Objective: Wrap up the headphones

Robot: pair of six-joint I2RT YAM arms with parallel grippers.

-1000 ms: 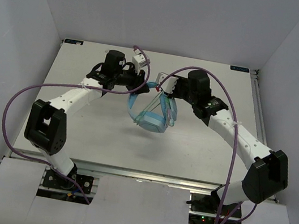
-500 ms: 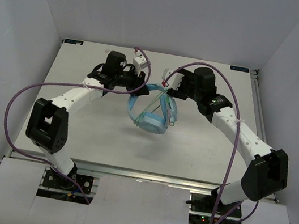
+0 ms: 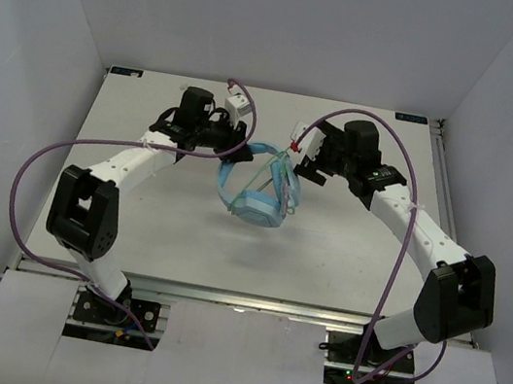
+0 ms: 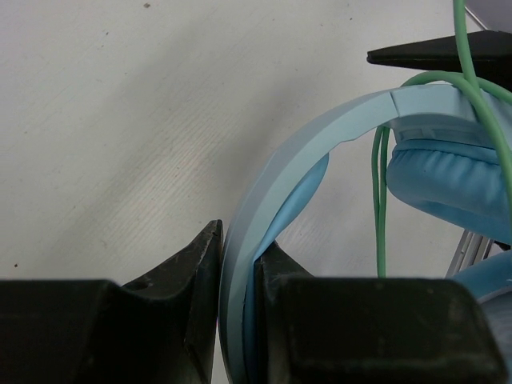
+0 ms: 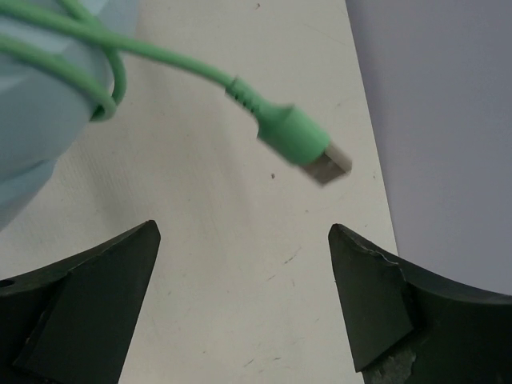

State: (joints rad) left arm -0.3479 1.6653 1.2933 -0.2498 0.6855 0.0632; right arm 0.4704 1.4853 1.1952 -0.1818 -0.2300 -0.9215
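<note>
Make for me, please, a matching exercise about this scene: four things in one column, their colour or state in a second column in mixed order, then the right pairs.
Column one:
1. left pincer
2. right pincer
3. plug
4. headband

Column two:
a. open, holding nothing
b. light blue
c. shut on the headband
d. green, held by nothing

Right pairs: 1-c; 2-a; 3-d; 4-b
</note>
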